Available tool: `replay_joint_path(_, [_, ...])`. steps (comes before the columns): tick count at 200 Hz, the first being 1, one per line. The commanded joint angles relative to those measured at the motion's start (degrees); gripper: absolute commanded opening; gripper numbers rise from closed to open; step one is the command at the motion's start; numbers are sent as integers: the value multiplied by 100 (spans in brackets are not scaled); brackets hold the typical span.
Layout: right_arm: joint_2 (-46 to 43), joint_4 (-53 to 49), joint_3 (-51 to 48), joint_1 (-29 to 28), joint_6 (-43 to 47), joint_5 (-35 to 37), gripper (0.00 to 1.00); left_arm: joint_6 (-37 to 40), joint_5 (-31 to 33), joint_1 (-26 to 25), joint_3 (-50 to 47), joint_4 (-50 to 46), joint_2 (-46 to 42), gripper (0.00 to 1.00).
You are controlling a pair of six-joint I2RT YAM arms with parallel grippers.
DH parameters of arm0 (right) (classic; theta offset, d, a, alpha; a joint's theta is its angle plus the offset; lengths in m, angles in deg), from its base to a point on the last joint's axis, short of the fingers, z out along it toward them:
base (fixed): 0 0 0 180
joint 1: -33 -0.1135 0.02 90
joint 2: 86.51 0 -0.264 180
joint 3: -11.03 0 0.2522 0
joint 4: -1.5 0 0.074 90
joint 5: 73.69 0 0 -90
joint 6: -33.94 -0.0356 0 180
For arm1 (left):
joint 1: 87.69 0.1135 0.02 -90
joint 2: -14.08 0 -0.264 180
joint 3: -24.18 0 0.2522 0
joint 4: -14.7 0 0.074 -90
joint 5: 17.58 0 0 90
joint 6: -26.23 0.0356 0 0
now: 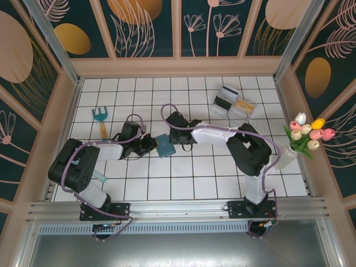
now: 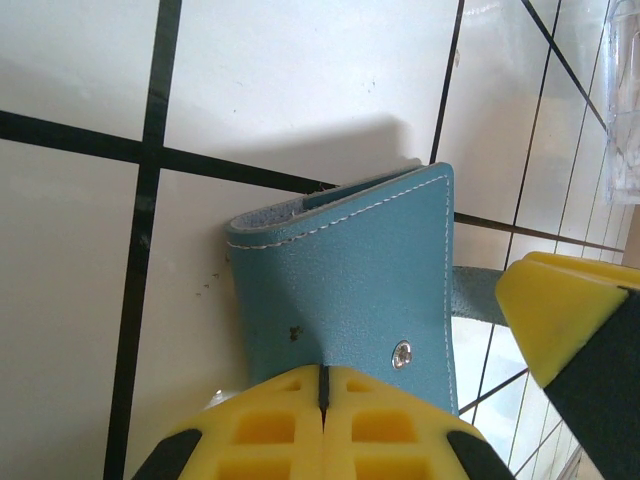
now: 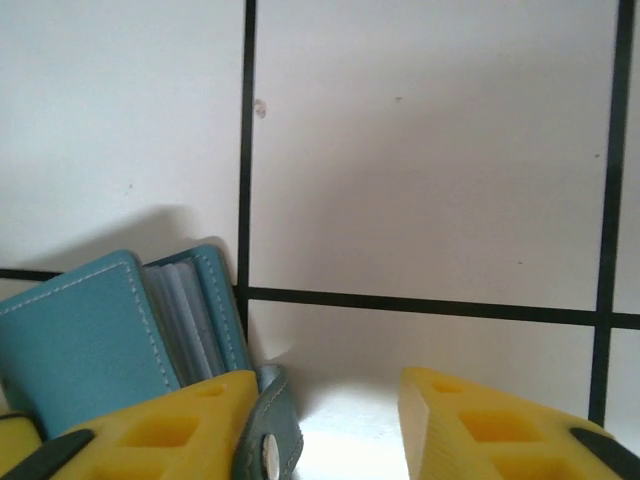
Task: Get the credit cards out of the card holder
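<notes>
At the centre of the tabletop (image 1: pixel 183 167), the left gripper (image 2: pixel 322 385), fingers closed together, presses its tips on the teal card holder (image 2: pixel 360 270). It seems to pin it so the right gripper (image 3: pixel 325 400), parted and empty, can reach between its covers.

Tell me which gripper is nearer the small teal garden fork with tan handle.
Left. The left gripper lies right of the fork; the right gripper lies farther right, past the soft teal wallet.
</notes>
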State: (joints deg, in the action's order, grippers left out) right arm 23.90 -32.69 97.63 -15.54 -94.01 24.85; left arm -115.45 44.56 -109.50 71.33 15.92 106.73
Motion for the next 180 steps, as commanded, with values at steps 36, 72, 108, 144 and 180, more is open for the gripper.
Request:
replay_joint_path(36, [64, 69, -1, 55, 91, -225, 29, 89, 351, 2, -128, -361, 2, 2])
replay_joint_path(72, [61, 346, -60, 82, 206, -535, 24, 51, 393, 0, -187, -371, -118, 9])
replay_joint_path(108, [-29, 459, -130, 84, 237, -740, 14, 88, 281, 1, -36, -669, -471, 24])
replay_joint_path(144, [-628, 424, -327, 86, 310, -537, 11, 264, 533, 1, 195, -1374, -1312, 47])
replay_joint_path(180, [-1203, 389, -313, 83, 516, -741, 11, 352, 672, 0, 255, -1696, -1744, 67])
